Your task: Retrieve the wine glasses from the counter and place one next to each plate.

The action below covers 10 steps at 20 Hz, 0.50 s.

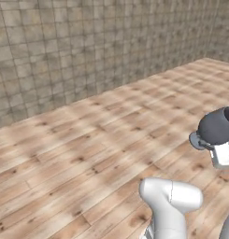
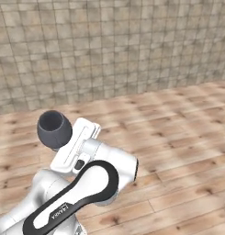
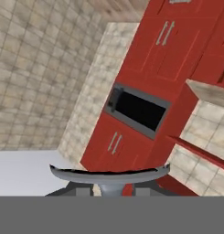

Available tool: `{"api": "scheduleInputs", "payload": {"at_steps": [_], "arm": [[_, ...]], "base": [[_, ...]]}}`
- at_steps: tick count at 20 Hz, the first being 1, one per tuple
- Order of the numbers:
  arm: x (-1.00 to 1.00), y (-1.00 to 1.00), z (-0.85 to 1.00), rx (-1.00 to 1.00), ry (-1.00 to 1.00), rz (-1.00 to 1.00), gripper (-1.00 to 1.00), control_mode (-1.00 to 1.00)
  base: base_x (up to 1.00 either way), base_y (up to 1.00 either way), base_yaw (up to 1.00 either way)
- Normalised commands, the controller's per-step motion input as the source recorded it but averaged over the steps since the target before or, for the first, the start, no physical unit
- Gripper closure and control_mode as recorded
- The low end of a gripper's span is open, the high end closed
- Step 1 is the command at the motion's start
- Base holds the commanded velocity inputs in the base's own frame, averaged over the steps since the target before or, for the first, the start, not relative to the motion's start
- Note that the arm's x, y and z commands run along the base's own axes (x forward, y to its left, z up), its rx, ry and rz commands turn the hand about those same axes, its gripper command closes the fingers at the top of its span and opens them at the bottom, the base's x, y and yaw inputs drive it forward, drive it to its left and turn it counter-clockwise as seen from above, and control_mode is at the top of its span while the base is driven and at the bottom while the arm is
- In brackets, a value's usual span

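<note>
Dark-bowled wine glass (image 2: 54, 129) clamped by its stem in the tool (image 2: 63, 149), above wooden floor (image 2: 178, 137).

Pretty clearly a home kitchen. Tall red cabinets (image 3: 177, 50) with slim metal handles, a built-in oven or microwave (image 3: 136, 109) set into them, beige tiled walls (image 1: 88, 46) all around, and a wood plank floor (image 1: 88, 154). A bit of a red shelf (image 3: 195, 153) shows too.
</note>
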Motion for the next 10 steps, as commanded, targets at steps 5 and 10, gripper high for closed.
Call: {"api": "scheduleInputs", "payload": {"at_steps": [5,10], "arm": [[0.00,0.00,0.00,0.00,0.00,0.00,1.00,1.00],[0.00,0.00,0.00,0.00,0.00,0.00,1.00,1.00]], "base": [[1.00,0.29,-0.27],[1.00,0.15,-0.46]]}}
